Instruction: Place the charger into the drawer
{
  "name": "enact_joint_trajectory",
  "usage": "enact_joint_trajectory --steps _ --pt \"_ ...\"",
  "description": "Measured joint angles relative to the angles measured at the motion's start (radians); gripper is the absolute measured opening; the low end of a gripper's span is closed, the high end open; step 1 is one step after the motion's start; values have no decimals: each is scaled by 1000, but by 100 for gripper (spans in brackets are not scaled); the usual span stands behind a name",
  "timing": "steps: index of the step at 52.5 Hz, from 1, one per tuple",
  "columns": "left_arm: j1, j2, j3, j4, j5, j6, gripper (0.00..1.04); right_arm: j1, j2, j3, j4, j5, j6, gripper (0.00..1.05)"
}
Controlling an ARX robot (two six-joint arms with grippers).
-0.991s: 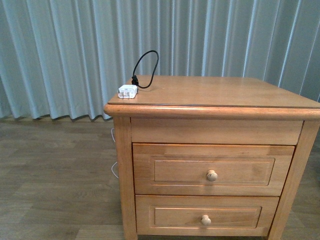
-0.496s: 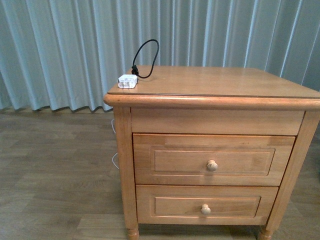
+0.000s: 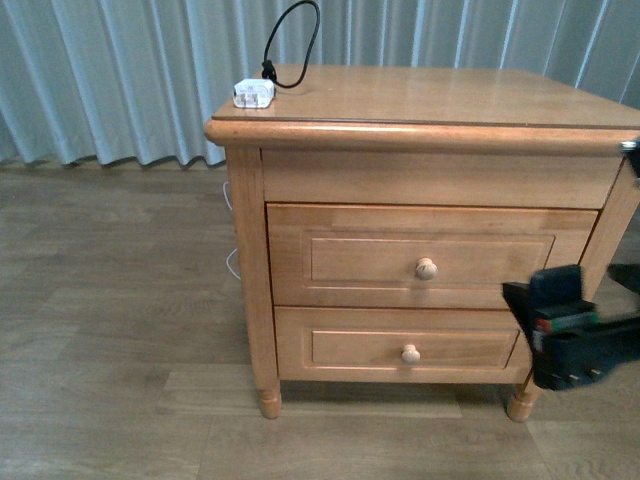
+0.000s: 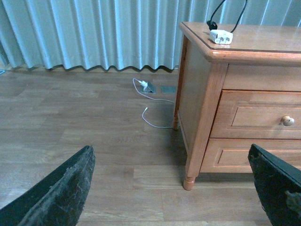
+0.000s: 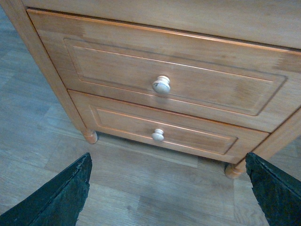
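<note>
1. Nightstand (image 3: 430, 95): honey-brown wood on a grey-brown plank floor (image 3: 110, 330), with a pale pleated curtain (image 3: 120, 70) behind.
2. Charger (image 3: 253, 94) sits on the nightstand top at its left edge. Its black cable (image 3: 295, 35) loops upright behind it.
3. Drawer (image 3: 350, 260), the taller upper one, is closed. Lower drawer (image 3: 340, 348) is closed too.
4. Right gripper (image 5: 168, 157): jaws wide, empty, low in front of the drawers.
5. Left gripper (image 4: 170, 148): jaws wide, empty, over the floor left of the nightstand.
6. White cord (image 4: 153, 101) lies on the floor near the curtain.
</note>
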Motion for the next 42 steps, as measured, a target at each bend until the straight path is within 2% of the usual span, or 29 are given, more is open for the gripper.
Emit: enact_joint_trajectory --steps 11,25,42 --pt "0 0 0 0 0 0 99 32 273 216 42 51 23 97" --pt "0 0 0 0 0 0 99 39 538 505 19 89 51 97" --pt "0 0 0 0 0 0 99 16 683 661 -5 102 79 97"
